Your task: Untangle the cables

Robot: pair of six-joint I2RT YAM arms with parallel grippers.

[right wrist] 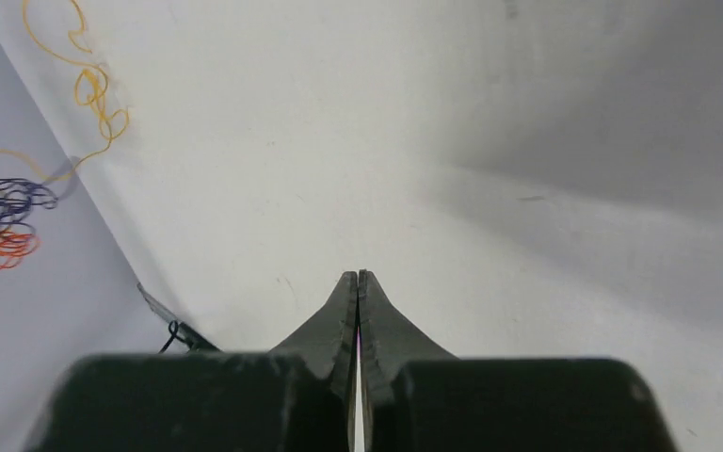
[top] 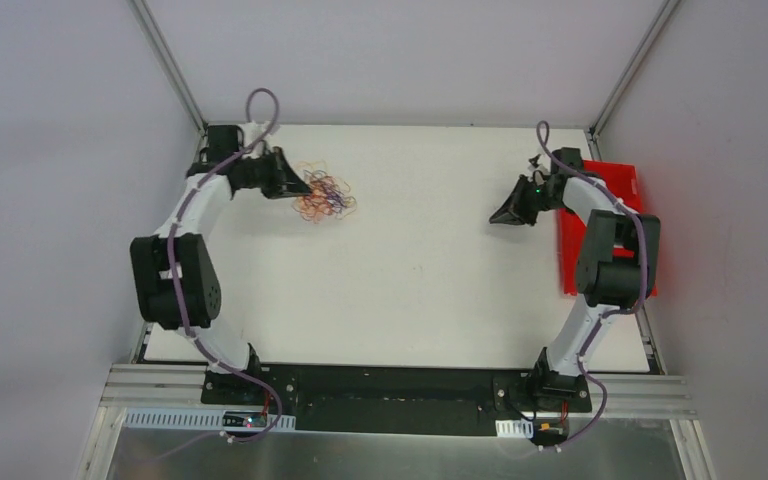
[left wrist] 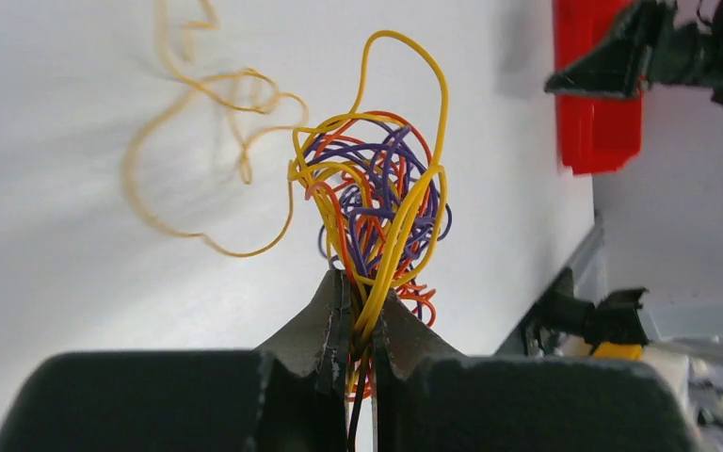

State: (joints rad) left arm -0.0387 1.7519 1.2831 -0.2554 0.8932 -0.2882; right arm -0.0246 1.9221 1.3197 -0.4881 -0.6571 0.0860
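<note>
Two grippers are shown over a white table (top: 430,290). L gripper (left wrist: 358,282), at approx. 11 o'clock of the table centre in the top view, is closed to a narrow slit on the cables (left wrist: 377,188). Yellow, orange & black strands are pinched between its fingers. The rest of the cables (yellow, orange-red, purple) are bunched in a knot just beyond the tips, at 12 o'clock in the L wrist view. One loose orange-yellow loop (left wrist: 198,94) is seen at 10 o'clock of that knot, spread over the white top. The knot itself is lifted off the top. R gripper (right wrist: 358,275), at approx. 2 o'clock and well apart from the cables, is fully closed w/ nothing between its fingers. Red bin (top: 622,172) is set at the table's 3 o'clock edge, partly covered by the R arm.
</note>
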